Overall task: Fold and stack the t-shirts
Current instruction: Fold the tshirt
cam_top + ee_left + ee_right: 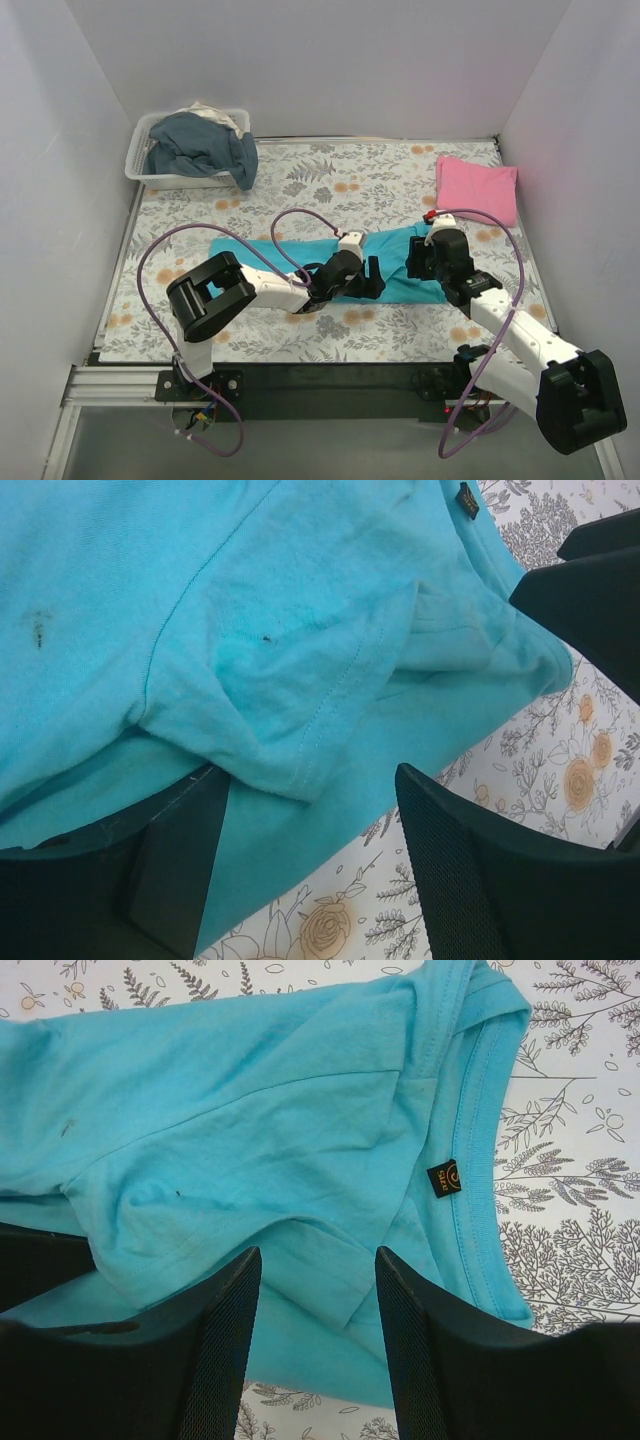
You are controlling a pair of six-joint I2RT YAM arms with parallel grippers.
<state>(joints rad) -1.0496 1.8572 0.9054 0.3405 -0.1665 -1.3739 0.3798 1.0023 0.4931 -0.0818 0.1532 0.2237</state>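
Observation:
The turquoise t-shirt point(270, 252) lies spread across the middle of the table, its collar end to the right. The pink t-shirt point(476, 188) rests folded at the back right. My left gripper point(372, 278) sits low at the turquoise shirt's near edge. In the left wrist view its jaws stand open point(310, 850) with the shirt's hem point(250, 630) lying between them. My right gripper point(418, 258) is close beside it, near the collar. Its jaws are open point(318, 1340) over a folded sleeve of the shirt point(250, 1110), not pinching it.
A white plastic bin point(140, 165) with blue-grey clothing point(200, 145) stands at the back left. The floral tablecloth point(330, 185) covers the table, with white walls on three sides. The two grippers nearly touch; the right one point(590, 590) shows in the left wrist view.

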